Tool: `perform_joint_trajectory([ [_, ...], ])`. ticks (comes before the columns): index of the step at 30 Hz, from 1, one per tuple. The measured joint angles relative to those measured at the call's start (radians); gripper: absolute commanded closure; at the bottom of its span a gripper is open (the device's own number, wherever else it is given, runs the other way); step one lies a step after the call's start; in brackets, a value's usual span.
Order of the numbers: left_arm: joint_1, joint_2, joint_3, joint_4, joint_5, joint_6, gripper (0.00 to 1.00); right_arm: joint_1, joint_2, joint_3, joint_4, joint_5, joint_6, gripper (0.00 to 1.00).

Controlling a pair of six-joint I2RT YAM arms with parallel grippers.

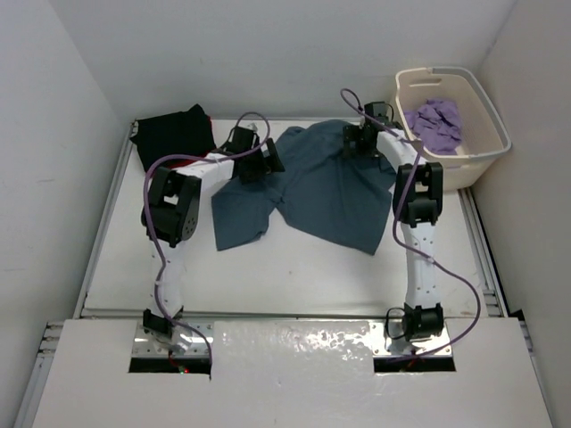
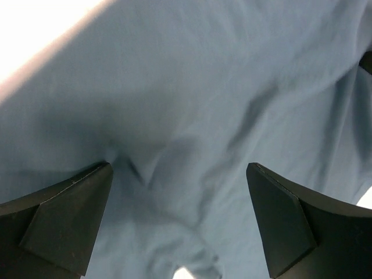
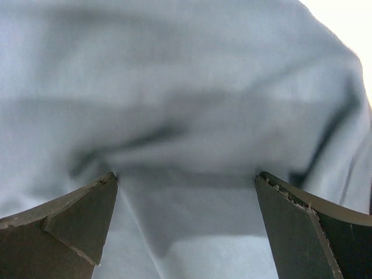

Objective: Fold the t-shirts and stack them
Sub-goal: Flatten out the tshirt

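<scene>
Seen from above, a slate blue-grey t-shirt point(image 1: 312, 183) is lying rumpled and unfolded across the far half of the white table point(image 1: 294, 276), one sleeve trailing toward the near left; I am reaching both of my arms out over it.

My left claw point(image 1: 259, 153) is hanging over the shirt's left edge, jaws spread wide and pinching nothing; in my left wrist view the blue cloth point(image 2: 192, 87) is filling almost the whole picture, creased in soft diagonal folds; the left claw point(image 2: 180, 174) is showing as two dark fingers point(image 2: 64, 221) set far apart, one tip sitting right at a small pucker in the fabric, though I cannot tell whether it is touching.

My right claw point(image 1: 357, 138) is hanging over the shirt's far end, jaws likewise spread wide with nothing between them; in my right wrist view the cloth point(image 3: 192, 87) is looking paler and blurred, bunching into a ridge just beyond the right claw point(image 3: 186, 180).

A black t-shirt point(image 1: 174, 134) is lying bunched in the table's far left corner, apart from the blue one; a lavender t-shirt point(image 1: 437, 123) is lying crumpled inside a cream tub point(image 1: 486, 147) standing at the far right, near my right arm.
</scene>
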Motion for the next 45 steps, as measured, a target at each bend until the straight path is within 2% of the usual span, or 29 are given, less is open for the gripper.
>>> perform_joint_trajectory([
  [2, 0.009, -0.009, 0.008, -0.019, -0.006, 0.017, 0.0, 0.001, 0.008, 0.014, 0.009, -0.04, -0.029, 0.01],
  [5, 0.005, -0.074, -0.039, -0.043, -0.027, 0.036, 0.0, 0.01, -0.084, -0.115, 0.029, -0.12, -0.073, 0.01],
  [10, -0.002, -0.4, -0.299, -0.093, -0.127, 0.021, 0.0, 0.068, -0.396, -0.385, 0.037, -0.209, -0.13, 0.01],
  [13, 0.002, -0.612, -0.439, -0.142, -0.215, -0.019, 0.0, 0.117, -0.613, -0.542, 0.104, -0.227, -0.134, 0.01],
  [17, 0.051, -0.798, -0.654, -0.188, -0.267, -0.087, 0.0, 0.165, -0.934, -0.9, 0.241, -0.221, -0.097, 0.01],
  [20, 0.095, -0.831, -0.806, -0.253, -0.29, -0.132, 0.0, 0.164, -1.104, -1.162, 0.271, -0.186, -0.042, 0.01],
  [23, 0.104, -0.83, -0.909, -0.301, -0.296, -0.161, 0.0, 0.16, -1.175, -1.339, 0.254, -0.145, 0.0, 0.01],
  [27, 0.105, -0.829, -0.947, -0.277, -0.301, -0.188, 0.0, 0.16, -1.234, -1.453, 0.208, -0.109, 0.026, 0.01],
  [31, 0.106, -0.789, -0.938, -0.182, -0.296, -0.194, 0.03, 0.16, -1.274, -1.478, 0.188, -0.081, 0.037, 0.01],
  [32, 0.106, -0.773, -0.929, -0.164, -0.296, -0.191, 0.11, 0.16, -1.276, -1.479, 0.187, -0.076, 0.039, 0.01],
  [35, 0.107, -0.717, -0.894, -0.122, -0.288, -0.171, 0.23, 0.16, -1.283, -1.487, 0.185, -0.067, 0.042, 0.01],
  [37, 0.106, -0.68, -0.87, -0.09, -0.268, -0.153, 0.35, 0.16, -1.287, -1.495, 0.182, -0.051, 0.046, 0.01],
  [38, 0.107, -0.666, -0.864, -0.069, -0.255, -0.139, 0.49, 0.16, -1.287, -1.499, 0.184, -0.048, 0.049, 0.01],
  [40, 0.107, -0.646, -0.864, -0.03, -0.23, -0.121, 0.6, 0.16, -1.287, -1.508, 0.186, -0.047, 0.059, 0.01],
  [42, 0.107, -0.639, -0.869, -0.002, -0.203, -0.103, 0.81, 0.16, -1.283, -1.519, 0.194, -0.047, 0.071, 0.01],
  [43, 0.106, -0.636, -0.875, 0.008, -0.195, -0.098, 0.86, 0.16, -1.279, -1.523, 0.198, -0.045, 0.077, 0.01],
  [44, 0.104, -0.635, -0.879, 0.011, -0.191, -0.092, 1.0, 0.16, -1.272, -1.527, 0.201, -0.044, 0.082, 0.01],
  [45, 0.101, -0.636, -0.88, 0.005, -0.195, -0.086, 1.0, 0.16, -1.264, -1.529, 0.204, -0.043, 0.088, 0.01],
])
